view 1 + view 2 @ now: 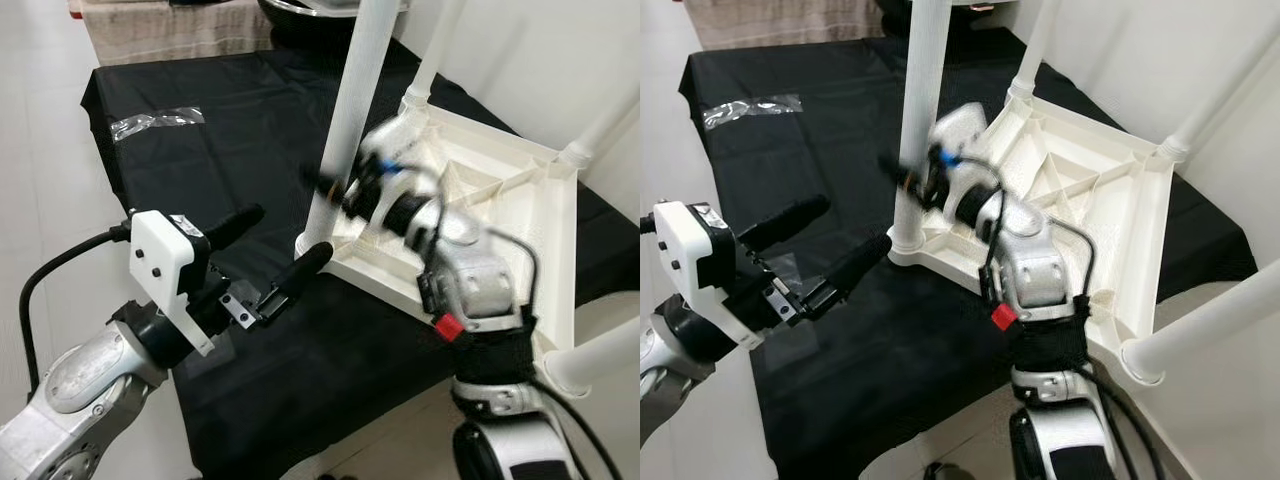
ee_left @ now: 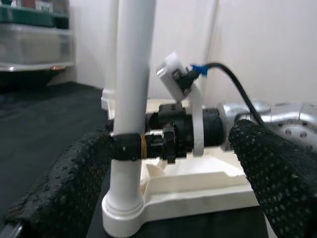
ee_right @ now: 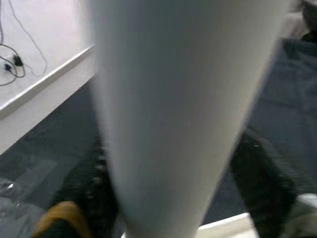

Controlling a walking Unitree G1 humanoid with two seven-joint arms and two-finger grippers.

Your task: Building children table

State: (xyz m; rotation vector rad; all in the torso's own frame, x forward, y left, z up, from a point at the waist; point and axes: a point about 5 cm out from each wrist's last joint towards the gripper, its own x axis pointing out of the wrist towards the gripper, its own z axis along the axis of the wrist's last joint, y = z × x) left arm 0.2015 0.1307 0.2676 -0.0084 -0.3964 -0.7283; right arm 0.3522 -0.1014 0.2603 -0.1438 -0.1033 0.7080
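Note:
A white children's table (image 1: 490, 210) lies upside down on the black cloth (image 1: 240, 110), its legs pointing up. My right gripper (image 1: 335, 190) is open around the nearest-left leg (image 1: 355, 100), low down just above its socket; the arm is blurred. In the left wrist view a black finger (image 2: 126, 147) crosses the leg (image 2: 131, 74). The right wrist view has the leg (image 3: 173, 99) between dark fingers (image 3: 94, 198). My left gripper (image 1: 290, 232) stands open to the left of the leg's base, apart from it, nothing between its fingers (image 2: 64, 183).
Other legs rise at the far corner (image 1: 435, 55), the right corner (image 1: 605, 125) and the near right (image 1: 600, 355). A clear plastic bag (image 1: 155, 120) lies on the cloth at the far left. A covered box (image 1: 170, 30) and a dark bowl (image 1: 310, 10) stand behind. A white wall is right.

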